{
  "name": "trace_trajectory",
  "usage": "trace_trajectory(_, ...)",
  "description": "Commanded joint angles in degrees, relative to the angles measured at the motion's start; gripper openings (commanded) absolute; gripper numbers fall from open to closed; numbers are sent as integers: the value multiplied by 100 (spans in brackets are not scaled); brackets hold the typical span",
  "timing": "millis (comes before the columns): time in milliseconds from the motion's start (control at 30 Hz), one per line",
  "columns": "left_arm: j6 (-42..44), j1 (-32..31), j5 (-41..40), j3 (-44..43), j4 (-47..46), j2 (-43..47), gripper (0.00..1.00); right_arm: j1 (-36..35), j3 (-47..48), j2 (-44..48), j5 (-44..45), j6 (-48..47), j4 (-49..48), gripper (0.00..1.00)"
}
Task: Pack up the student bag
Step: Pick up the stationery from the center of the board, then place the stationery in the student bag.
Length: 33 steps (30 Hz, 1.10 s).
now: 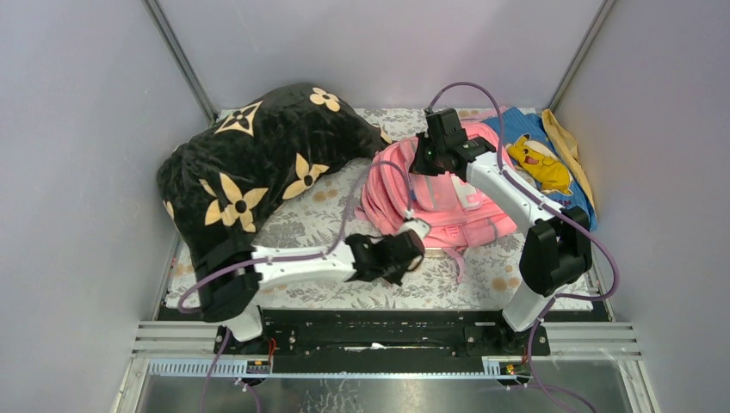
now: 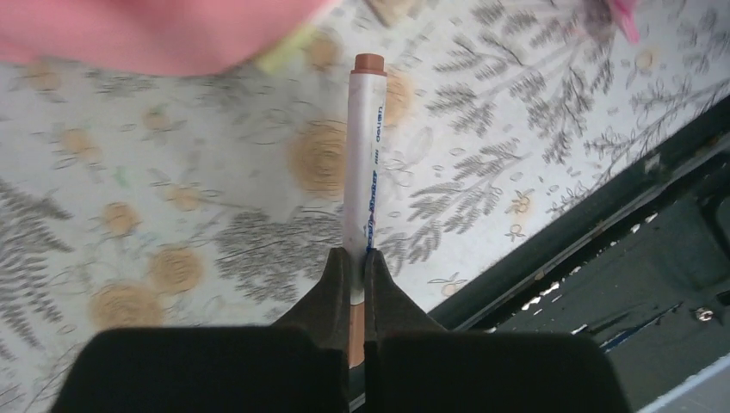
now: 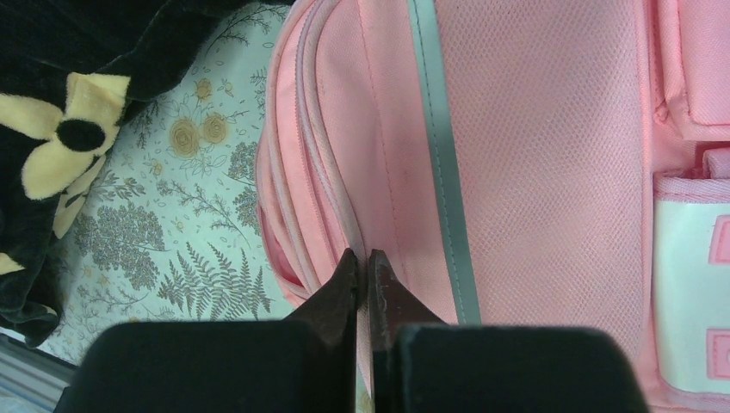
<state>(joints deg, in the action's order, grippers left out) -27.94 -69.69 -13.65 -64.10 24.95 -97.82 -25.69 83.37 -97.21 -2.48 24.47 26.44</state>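
Observation:
The student bag [image 1: 456, 206], a pink backpack with grey trim, lies on the floral cloth at centre right. My left gripper [image 1: 416, 234] is by the bag's near left corner, shut on a white marker with brown ends [image 1: 417, 226]. In the left wrist view the marker [image 2: 365, 155] sticks out ahead of the gripper [image 2: 360, 255], above the cloth, with the bag's edge [image 2: 146, 34] at the top left. My right gripper [image 1: 428, 157] is at the bag's far left edge. In the right wrist view it [image 3: 361, 256] is shut on a fold of the bag [image 3: 534, 155] by the zip seam.
A black pillow with tan flowers [image 1: 250, 163] fills the left side and shows in the right wrist view [image 3: 77, 69]. A blue cloth with a yellow cartoon figure [image 1: 538, 159] and a tan strap [image 1: 568, 146] lie at the back right. A black rail [image 1: 379, 331] runs along the near edge.

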Motion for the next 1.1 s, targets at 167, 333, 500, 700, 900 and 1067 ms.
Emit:
trace_trajectory(167, -470, 2182, 1910, 411, -109, 1613, 0, 65, 66, 447, 46, 65, 12, 0)
trace_trajectory(333, -1085, 3190, 2797, 39, -514, 1488, 0, 91, 107, 461, 37, 57, 2, 0)
trace_trajectory(500, -2279, 3616, 3303, -267, -1717, 1103, 0, 100, 187, 440, 55, 63, 36, 0)
trace_trajectory(700, -3094, 3673, 3242, -782, -2811, 94, 0, 102, 321, 329, 24, 93, 30, 0)
trace_trajectory(900, -3426, 3674, 2831, -1330, -2694, -542, 0, 102, 430, 264, -19, 115, 5, 0)
trace_trajectory(1067, -3537, 3660, 2741, -1706, -2653, -959, 10, 101, 373, 274, -59, 142, -29, 0)
